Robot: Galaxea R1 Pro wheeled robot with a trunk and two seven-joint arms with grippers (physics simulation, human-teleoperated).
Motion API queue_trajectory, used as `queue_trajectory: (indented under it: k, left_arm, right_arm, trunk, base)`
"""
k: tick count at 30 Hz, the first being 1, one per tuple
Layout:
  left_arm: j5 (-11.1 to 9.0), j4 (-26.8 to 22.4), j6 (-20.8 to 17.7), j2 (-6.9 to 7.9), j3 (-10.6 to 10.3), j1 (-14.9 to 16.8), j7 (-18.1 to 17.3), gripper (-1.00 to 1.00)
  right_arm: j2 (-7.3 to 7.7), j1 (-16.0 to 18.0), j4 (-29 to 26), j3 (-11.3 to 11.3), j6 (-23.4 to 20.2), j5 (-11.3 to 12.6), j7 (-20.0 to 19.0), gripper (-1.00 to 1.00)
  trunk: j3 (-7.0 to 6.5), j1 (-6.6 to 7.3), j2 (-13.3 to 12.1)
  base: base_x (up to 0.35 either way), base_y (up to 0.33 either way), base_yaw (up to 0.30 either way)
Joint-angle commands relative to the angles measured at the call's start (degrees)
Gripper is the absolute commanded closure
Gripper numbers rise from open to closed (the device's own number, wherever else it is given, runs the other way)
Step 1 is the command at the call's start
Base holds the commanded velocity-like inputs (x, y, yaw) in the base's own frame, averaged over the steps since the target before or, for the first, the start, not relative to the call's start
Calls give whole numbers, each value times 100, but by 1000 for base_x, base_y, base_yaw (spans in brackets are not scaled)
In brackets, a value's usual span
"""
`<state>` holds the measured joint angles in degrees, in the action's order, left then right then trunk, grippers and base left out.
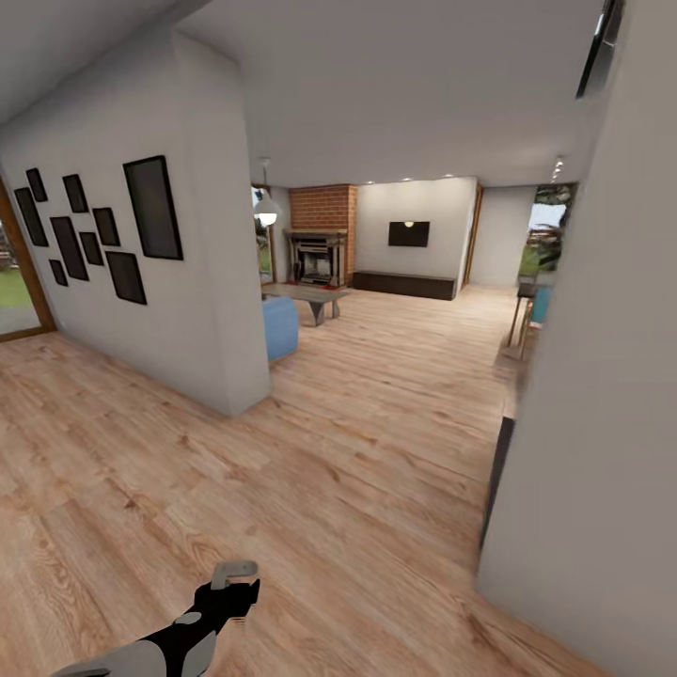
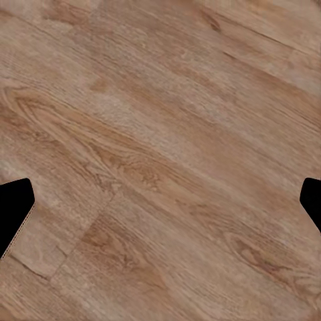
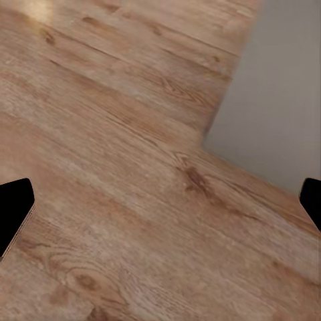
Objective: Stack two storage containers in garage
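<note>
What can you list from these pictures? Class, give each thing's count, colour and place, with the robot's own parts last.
Floor: one, light wood planks, throughout.
Picture frames: about nine, black, on the white wall at left.
Fireplace: one, red brick, far end.
Television: one, black, on the far white wall.
Low cabinet: one, dark, under the television.
Sofa: one, blue, behind the wall corner.
Coffee table: one, grey, before the fireplace.
Hanging lamp: one, white, left of the fireplace.
Left gripper: one, black and grey, low over the floor, open.
Right gripper: one, black fingertips, open, above the floor by a grey wall.
</note>
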<state>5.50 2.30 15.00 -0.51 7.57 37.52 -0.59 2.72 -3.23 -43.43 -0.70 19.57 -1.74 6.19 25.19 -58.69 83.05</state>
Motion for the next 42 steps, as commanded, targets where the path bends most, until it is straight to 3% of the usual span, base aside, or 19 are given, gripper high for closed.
queue_trajectory:
  k: [1, 33, 42]
  left_arm:
    - [56, 21, 38, 0, 47, 10, -3, -100]
    - [56, 22, 32, -7, 43, 10, 5, -100]
    - [56, 21, 30, -10, 43, 10, 6, -100]
  right_arm:
    - [0, -3, -8, 0, 3, -19, 23, -100]
    - [0, -3, -8, 5, 3, -19, 23, -100]
    - [0, -3, -8, 1, 3, -19, 23, -100]
  trunk:
    - [5, -4, 3]
    - [5, -4, 3]
    - [5, -4, 3]
  base:
    - [322, 113, 0]
    - [322, 105, 0]
    - [322, 1, -177]
